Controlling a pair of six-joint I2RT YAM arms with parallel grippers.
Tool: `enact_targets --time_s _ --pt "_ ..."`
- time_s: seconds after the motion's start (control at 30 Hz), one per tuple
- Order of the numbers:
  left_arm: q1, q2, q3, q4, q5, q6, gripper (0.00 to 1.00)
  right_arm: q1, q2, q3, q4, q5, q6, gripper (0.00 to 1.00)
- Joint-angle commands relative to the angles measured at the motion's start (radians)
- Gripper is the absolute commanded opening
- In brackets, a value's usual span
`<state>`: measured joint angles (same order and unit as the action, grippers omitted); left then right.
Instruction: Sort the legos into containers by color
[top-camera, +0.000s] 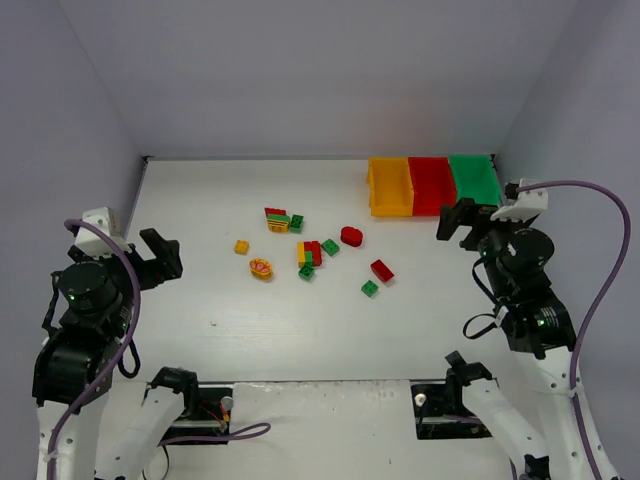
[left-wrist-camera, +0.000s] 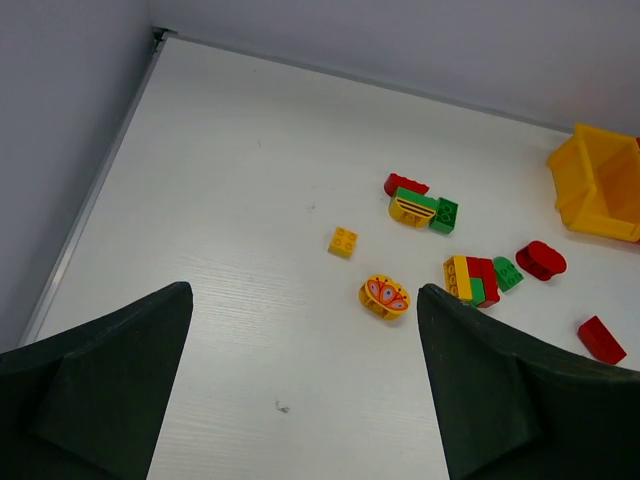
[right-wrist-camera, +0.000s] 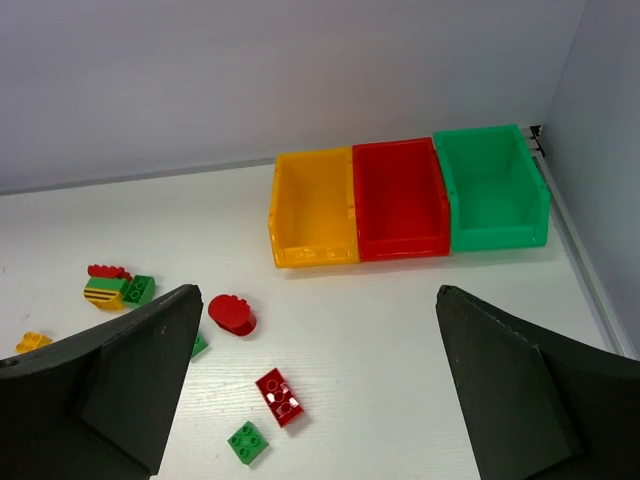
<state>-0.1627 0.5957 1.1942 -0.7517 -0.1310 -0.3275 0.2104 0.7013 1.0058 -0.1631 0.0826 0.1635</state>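
Several legos lie loose mid-table: a small yellow brick (top-camera: 241, 246), a round yellow piece (top-camera: 261, 267), a red, yellow and green stack (top-camera: 278, 219), a second mixed stack (top-camera: 310, 253), a rounded red piece (top-camera: 351, 236), a red brick (top-camera: 381, 270) and a small green brick (top-camera: 370, 288). Three bins stand at the back right: yellow-orange (top-camera: 389, 187), red (top-camera: 432, 184), green (top-camera: 474, 180). My left gripper (top-camera: 163, 256) is open and empty at the left. My right gripper (top-camera: 457, 221) is open and empty in front of the bins. In the right wrist view the bins (right-wrist-camera: 401, 198) look empty.
White walls close the table on the left, back and right. The arm bases and cables sit at the near edge. The round yellow piece (left-wrist-camera: 384, 296) lies well to the right of my left fingertips (left-wrist-camera: 440, 300).
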Motion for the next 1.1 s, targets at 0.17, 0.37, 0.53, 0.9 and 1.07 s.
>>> enact_targets --time_s 0.17,0.37,0.53,0.9,1.07 --pt "-0.006 0.042 -0.004 0.008 0.037 -0.018 0.87 0.003 0.049 -0.018 0.033 -0.032 -0.03 1.0" --pt "-0.006 0.049 -0.018 -0.015 0.056 -0.033 0.87 0.035 0.202 -0.009 -0.027 -0.073 -0.061 1.0" --pt "-0.006 0.046 -0.042 -0.021 0.062 -0.053 0.87 0.084 0.419 0.008 -0.064 -0.154 -0.009 0.96" --pt "-0.006 0.039 -0.094 -0.028 0.065 -0.048 0.87 0.173 0.791 0.065 -0.076 -0.17 0.064 0.87" --pt "-0.006 0.041 -0.123 -0.015 0.071 -0.047 0.87 0.195 0.915 0.051 -0.032 -0.149 0.073 0.88"
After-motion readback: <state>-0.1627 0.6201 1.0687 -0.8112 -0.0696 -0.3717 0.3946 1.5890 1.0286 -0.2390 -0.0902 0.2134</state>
